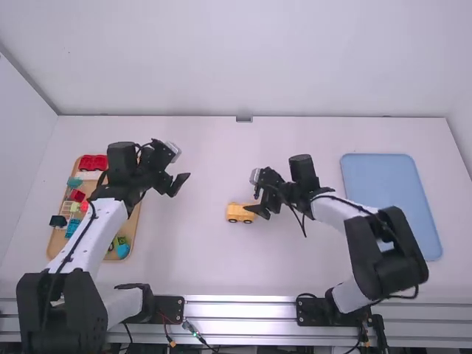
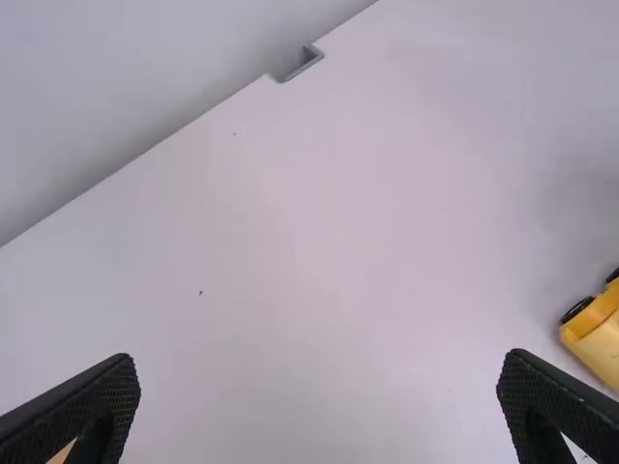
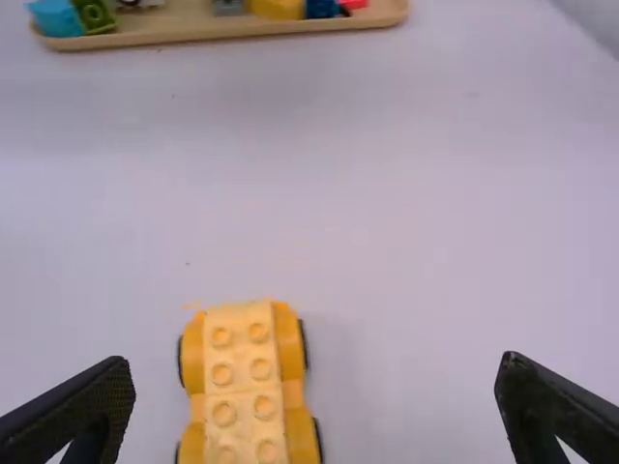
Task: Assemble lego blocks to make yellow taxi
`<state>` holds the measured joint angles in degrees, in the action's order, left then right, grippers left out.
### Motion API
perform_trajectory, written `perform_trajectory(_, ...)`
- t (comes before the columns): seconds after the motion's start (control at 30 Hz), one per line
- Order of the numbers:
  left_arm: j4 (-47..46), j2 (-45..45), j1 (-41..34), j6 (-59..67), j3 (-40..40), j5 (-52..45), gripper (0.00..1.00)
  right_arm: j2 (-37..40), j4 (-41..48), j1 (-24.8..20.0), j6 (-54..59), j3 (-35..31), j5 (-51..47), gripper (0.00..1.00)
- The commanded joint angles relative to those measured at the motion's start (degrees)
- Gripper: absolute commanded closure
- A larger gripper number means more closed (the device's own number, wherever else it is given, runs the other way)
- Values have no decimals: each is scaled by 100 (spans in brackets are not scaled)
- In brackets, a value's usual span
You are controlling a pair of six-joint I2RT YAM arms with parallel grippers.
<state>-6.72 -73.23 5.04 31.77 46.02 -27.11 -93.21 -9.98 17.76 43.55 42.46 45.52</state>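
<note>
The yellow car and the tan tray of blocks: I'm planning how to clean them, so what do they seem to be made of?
The yellow car looks like hard moulded plastic, smooth with a soft sheen: round studs and even colour suggest it. The tray looks like wood with a matt finish, given its tan tone, though wood-coloured plastic is possible.

free table between left gripper and yellow car; right arm blocks way to blue mat

Blue mat, possibly a tray
</note>
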Motion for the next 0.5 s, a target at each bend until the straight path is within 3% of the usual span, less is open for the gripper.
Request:
perform_trajectory(0.0,-33,7,-17,-778,-2,629,1,511,254,-140,-50,-4,-579,1)
perform_trajectory(0.17,-168,7,133,-3375,11,2358,1,984,468,-323,-170,-4,-833,1)
perform_trajectory(0.47,-496,-332,691,-2986,341,2520,1,1049,-219,-389,-824,-2,-809,1)
